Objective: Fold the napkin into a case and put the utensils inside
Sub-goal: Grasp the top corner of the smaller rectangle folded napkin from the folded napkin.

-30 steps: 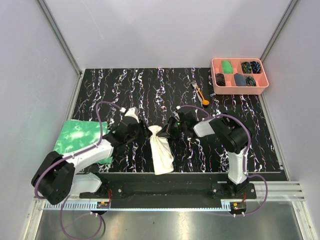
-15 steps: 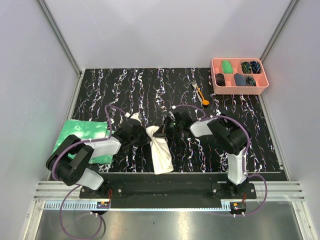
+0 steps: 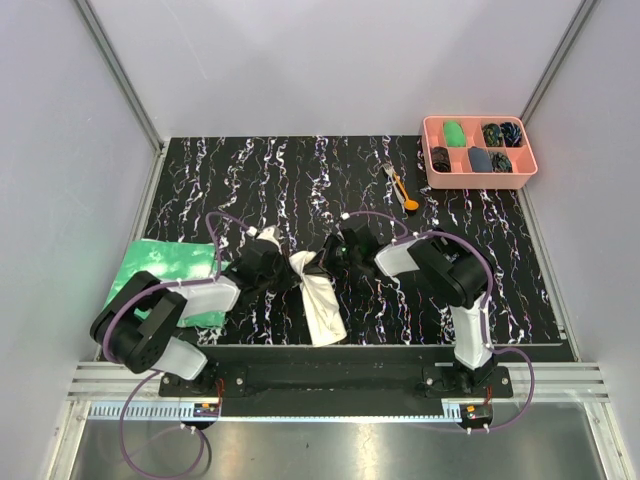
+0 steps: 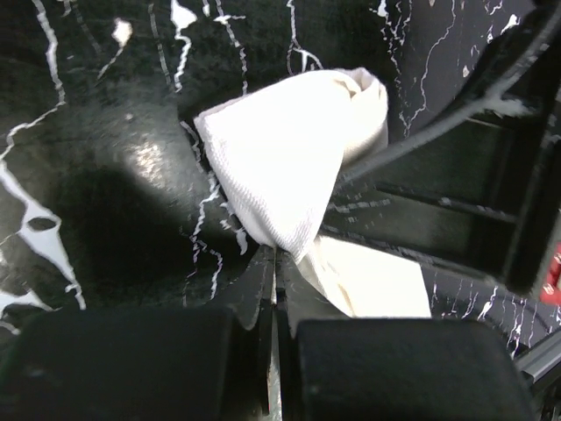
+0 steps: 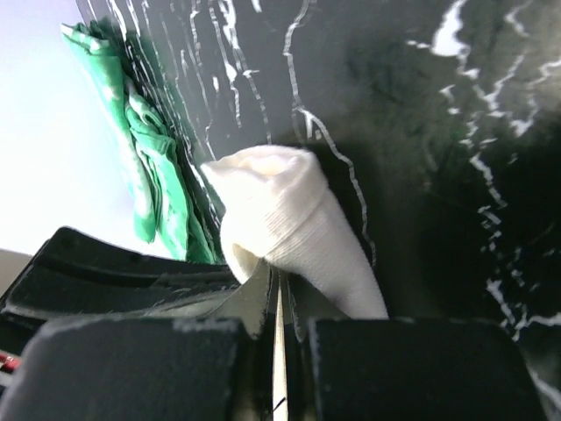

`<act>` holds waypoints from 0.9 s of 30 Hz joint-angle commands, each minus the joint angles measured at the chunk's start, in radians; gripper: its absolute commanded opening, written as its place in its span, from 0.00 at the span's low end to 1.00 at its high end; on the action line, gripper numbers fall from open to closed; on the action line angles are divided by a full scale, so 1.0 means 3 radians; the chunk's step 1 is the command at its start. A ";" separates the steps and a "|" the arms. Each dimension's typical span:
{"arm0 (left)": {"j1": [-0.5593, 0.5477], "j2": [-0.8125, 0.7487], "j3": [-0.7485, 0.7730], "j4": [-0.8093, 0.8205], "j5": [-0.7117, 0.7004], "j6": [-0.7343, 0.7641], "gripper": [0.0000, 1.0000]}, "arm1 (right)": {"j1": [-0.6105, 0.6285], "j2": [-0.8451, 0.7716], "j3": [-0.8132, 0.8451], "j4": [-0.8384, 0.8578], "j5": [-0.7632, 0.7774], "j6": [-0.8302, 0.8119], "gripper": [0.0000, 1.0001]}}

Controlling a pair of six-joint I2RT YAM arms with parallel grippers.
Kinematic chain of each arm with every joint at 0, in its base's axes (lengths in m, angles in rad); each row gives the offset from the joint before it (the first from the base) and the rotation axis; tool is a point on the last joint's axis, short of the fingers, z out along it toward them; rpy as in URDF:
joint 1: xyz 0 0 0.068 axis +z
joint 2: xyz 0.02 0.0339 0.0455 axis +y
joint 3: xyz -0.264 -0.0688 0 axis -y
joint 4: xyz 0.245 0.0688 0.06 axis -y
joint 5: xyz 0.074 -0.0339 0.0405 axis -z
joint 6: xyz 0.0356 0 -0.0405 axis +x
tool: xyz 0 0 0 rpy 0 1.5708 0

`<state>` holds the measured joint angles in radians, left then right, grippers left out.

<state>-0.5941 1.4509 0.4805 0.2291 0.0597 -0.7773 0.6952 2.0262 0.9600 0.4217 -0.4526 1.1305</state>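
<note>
The cream-white napkin (image 3: 318,300) lies as a narrow folded strip near the table's front edge, its far end bunched and lifted. My left gripper (image 3: 290,268) is shut on that end from the left; the cloth (image 4: 289,167) bulges past its fingertips. My right gripper (image 3: 322,264) is shut on the same end from the right, with the cloth (image 5: 289,219) curling over its tips. The two grippers almost meet. The fork and orange spoon (image 3: 401,187) lie together at the far right, left of the pink tray.
A pink compartment tray (image 3: 478,150) with small items stands at the far right corner. A green-and-white mottled cloth (image 3: 160,275) lies at the left edge, under the left arm; it also shows in the right wrist view (image 5: 145,149).
The right gripper has kept hold of the napkin's far end and the left one has closed on it. The left arm has come down and bent more; the strip now slants a little.
</note>
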 commanded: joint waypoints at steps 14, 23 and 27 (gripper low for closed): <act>-0.0009 -0.0322 0.0249 -0.0355 0.0230 0.0106 0.57 | 0.0076 -0.0102 -0.0204 -0.0040 0.0563 -0.0066 0.11; -0.0009 0.0026 0.0219 -0.0314 0.0144 0.0131 0.51 | 0.0081 -0.0224 -0.0132 -0.0189 0.0543 -0.0163 0.19; 0.0002 0.0037 0.0142 -0.0263 0.0128 0.0136 0.40 | 0.0081 -0.0265 -0.0081 -0.0321 0.0506 -0.0250 0.29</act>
<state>-0.5945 1.4479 0.5335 0.1379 0.1059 -0.7555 0.7124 1.9835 0.9184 0.4416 -0.3408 1.1187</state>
